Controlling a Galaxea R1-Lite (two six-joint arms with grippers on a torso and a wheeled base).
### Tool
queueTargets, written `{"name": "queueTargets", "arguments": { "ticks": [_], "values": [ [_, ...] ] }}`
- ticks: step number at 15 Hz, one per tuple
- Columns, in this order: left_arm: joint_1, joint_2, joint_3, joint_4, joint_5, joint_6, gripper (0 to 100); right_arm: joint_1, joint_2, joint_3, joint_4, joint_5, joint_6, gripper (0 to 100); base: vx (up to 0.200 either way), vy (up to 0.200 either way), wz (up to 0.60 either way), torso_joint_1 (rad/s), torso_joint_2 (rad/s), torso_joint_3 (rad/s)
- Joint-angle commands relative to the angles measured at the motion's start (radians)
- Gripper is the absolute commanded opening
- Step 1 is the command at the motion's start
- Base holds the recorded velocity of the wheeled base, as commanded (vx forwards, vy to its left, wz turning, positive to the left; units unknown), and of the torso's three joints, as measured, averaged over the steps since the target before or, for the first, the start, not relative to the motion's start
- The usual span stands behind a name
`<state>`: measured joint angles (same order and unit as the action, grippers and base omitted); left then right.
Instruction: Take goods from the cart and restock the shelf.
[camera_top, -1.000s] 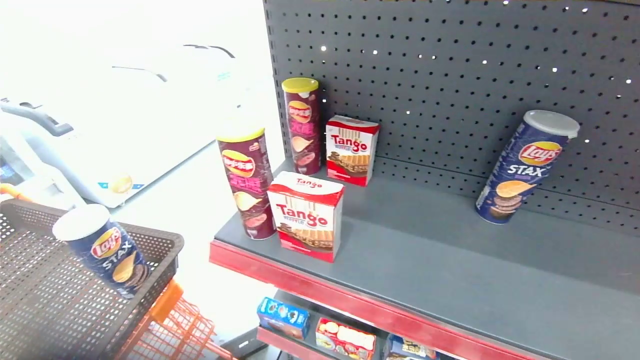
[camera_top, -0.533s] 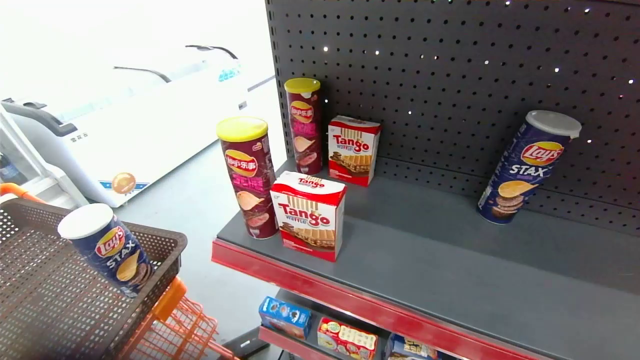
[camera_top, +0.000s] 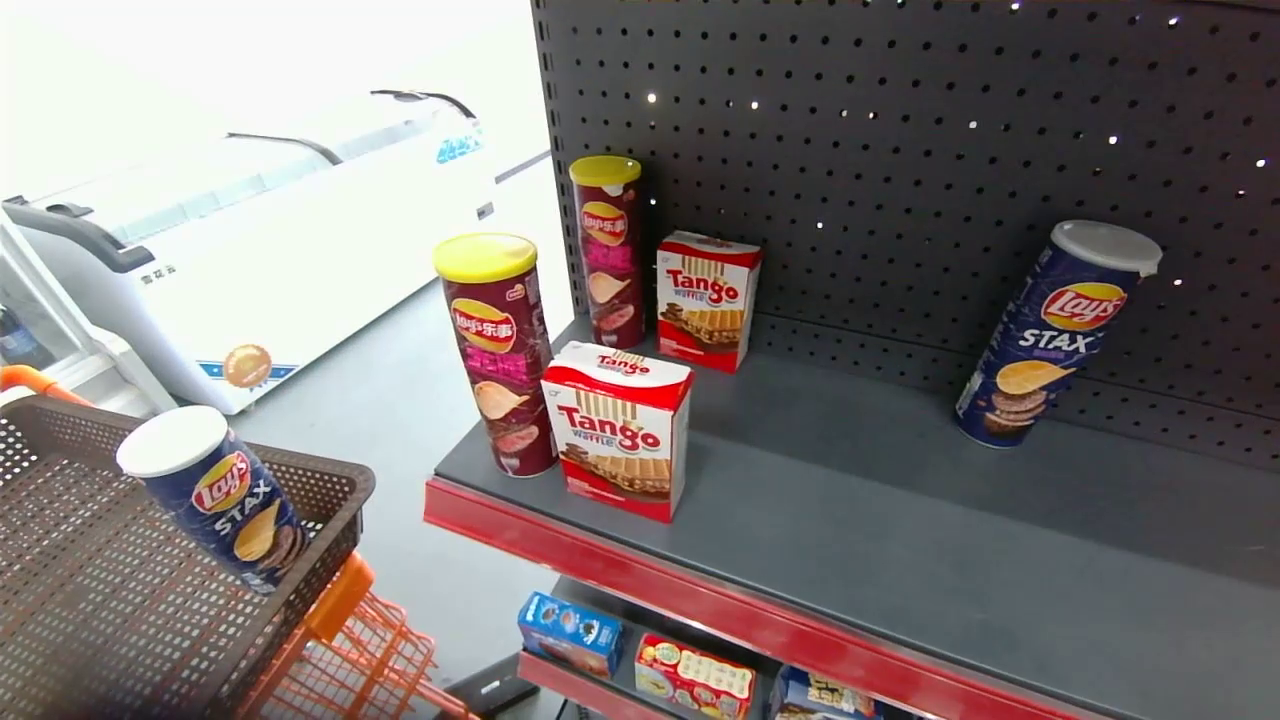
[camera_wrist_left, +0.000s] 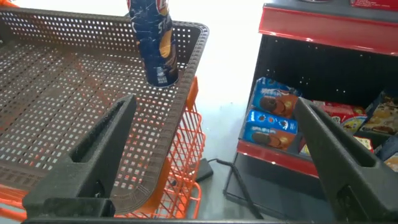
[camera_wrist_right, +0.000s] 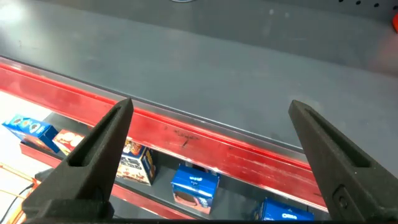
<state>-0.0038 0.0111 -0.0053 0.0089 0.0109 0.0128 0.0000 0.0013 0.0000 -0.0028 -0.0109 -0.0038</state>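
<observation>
a blue chip can (camera_top: 215, 495) stood in the cart basket (camera_top: 60, 600) at 8 o'clock of the head view, close to its rim. the left fingers (camera_wrist_left: 93, 149) were spread wide near the basket, holding nothing. the right fingers (camera_wrist_right: 93, 152) were equally wide and empty before the shelf (camera_top: 900, 520), where a second blue can (camera_top: 1050, 335) stood by the pegboard (camera_top: 900, 150) at 3 o'clock.

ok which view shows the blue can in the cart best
The head view: the blue can stands whole, white lid to base, in the cart basket. The left wrist view catches its lower half, cropped. The right wrist view faces the shelf.
</observation>
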Motion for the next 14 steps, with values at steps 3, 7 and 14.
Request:
{"name": "queueTargets", "arguments": {
  "ticks": [3, 7, 14],
  "values": [
    [0.105, 0.176, -0.102, -0.006, -0.009, 0.052, 100, 0.000, 0.000, 0.000, 0.000, -0.001, -0.001, 100, 0.000, 0.000, 0.00, 0.000, 0.00, 0.000],
    [0.272, 0.599, -0.354, -0.012, -0.069, -0.014, 100, 0.000, 0.000, 0.000, 0.000, 0.000, -0.001, 100, 0.000, 0.000, 0.00, 0.000, 0.00, 0.000],
    [0.266, 1.047, -0.349, -0.351, -0.008, 0.087, 100, 0.000, 0.000, 0.000, 0.000, 0.000, -0.001, 100, 0.000, 0.000, 0.00, 0.000, 0.00, 0.000]
  ]
}}
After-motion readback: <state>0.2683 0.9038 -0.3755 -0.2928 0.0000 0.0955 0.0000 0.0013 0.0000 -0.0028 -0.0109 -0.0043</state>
